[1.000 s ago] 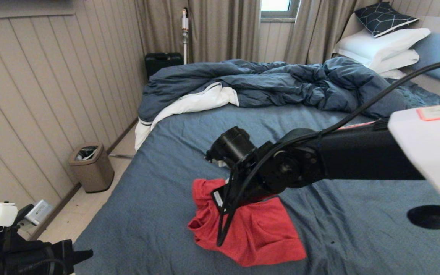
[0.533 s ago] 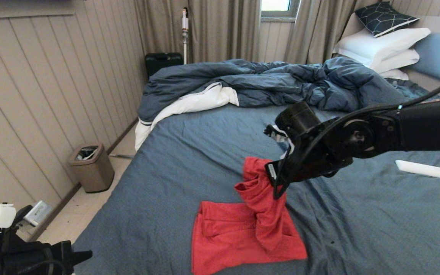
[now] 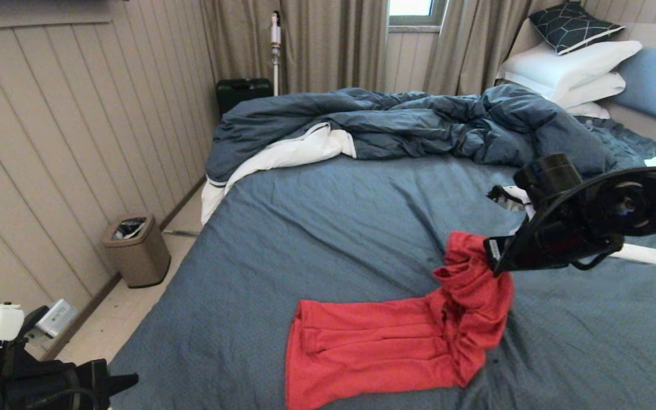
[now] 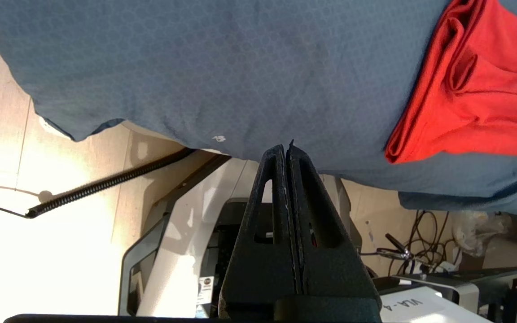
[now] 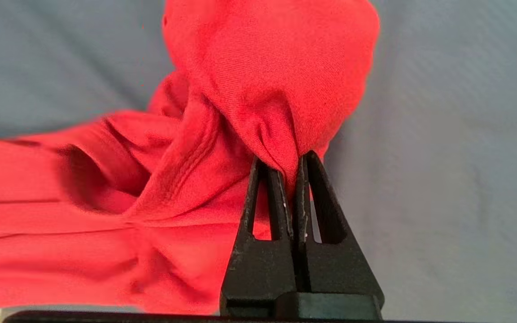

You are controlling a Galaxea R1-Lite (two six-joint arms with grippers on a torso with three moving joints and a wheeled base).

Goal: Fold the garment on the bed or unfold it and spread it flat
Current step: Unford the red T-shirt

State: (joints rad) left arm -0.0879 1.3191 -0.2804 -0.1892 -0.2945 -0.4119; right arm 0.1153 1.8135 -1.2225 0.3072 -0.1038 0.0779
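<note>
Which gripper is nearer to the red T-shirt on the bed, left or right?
Right. The right gripper is shut on a bunched edge of the red cotton T-shirt, lifting it. The left gripper is shut and empty, beside the bed's near edge, apart from the shirt.
</note>
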